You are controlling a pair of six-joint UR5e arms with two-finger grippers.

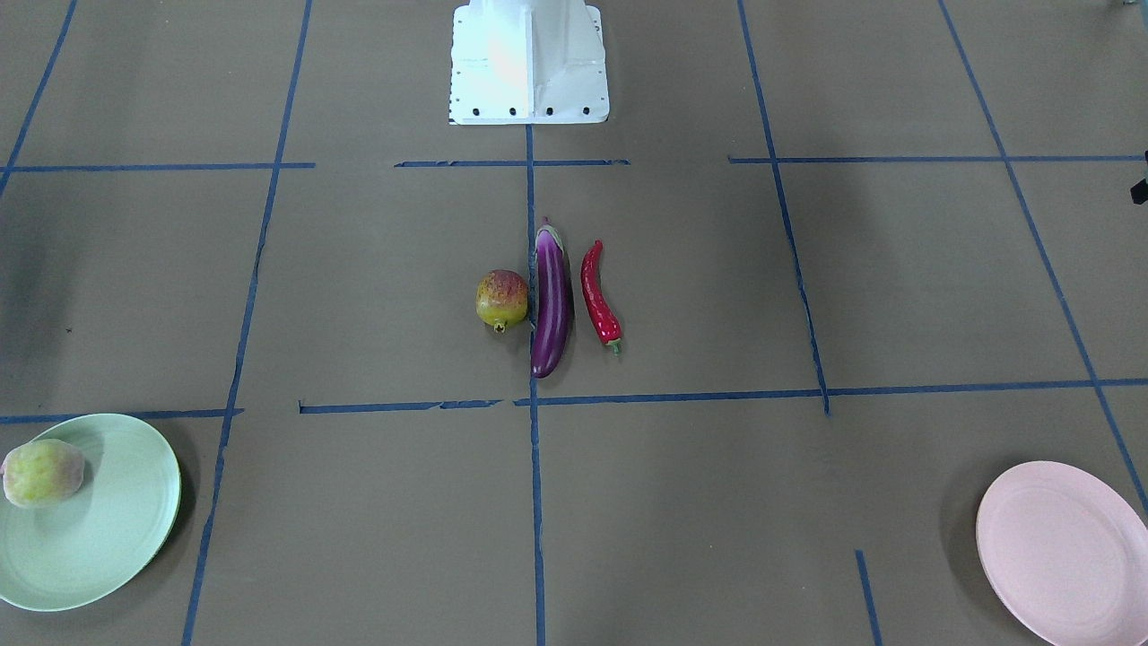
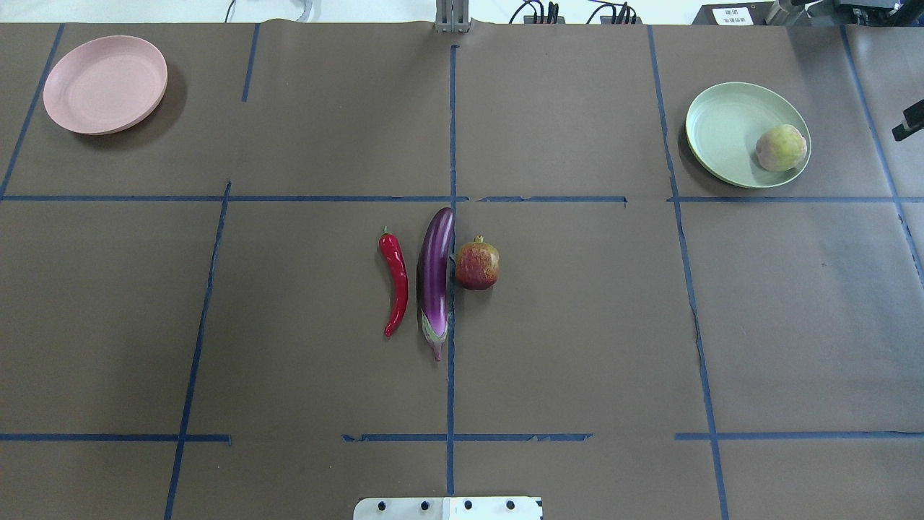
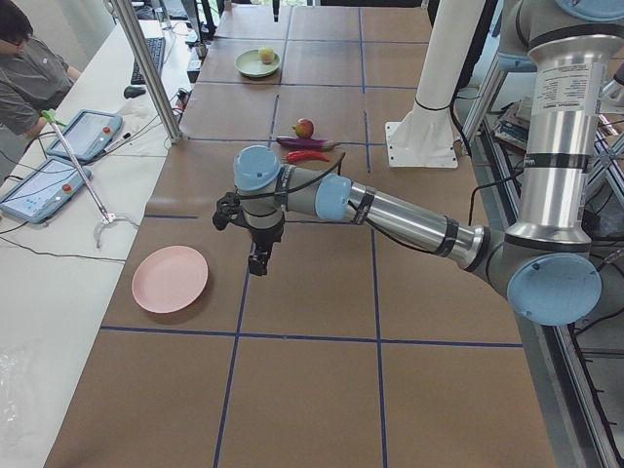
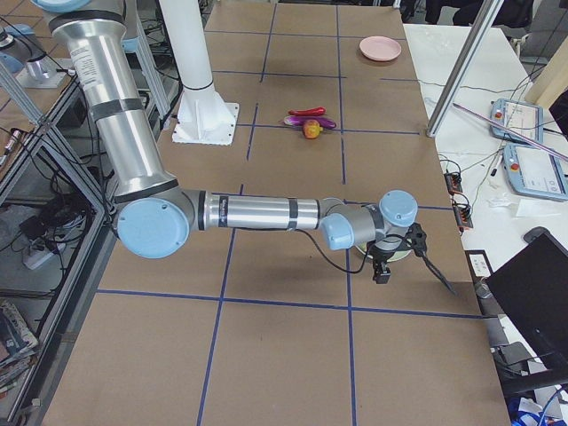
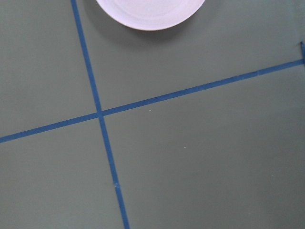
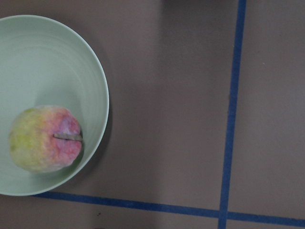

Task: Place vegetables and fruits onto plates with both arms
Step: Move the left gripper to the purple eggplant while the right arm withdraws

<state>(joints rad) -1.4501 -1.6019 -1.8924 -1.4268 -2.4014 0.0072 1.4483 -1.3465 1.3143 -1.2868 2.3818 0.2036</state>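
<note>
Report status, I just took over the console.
Left gripper near pink plate, right gripper near green plate, both open. Peach on green plate; pomegranate, eggplant, chili mid-table. Nothing blocking.

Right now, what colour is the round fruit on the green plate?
The round peach is yellow-green blushed pink; right wrist view shows best.

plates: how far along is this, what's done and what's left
Done: the peach sits on the green plate. In hand: nothing; the left gripper hangs near the pink plate, the right gripper by the green one. Left: pomegranate, eggplant and chili lie mid-table; the pink plate holds nothing.
</note>
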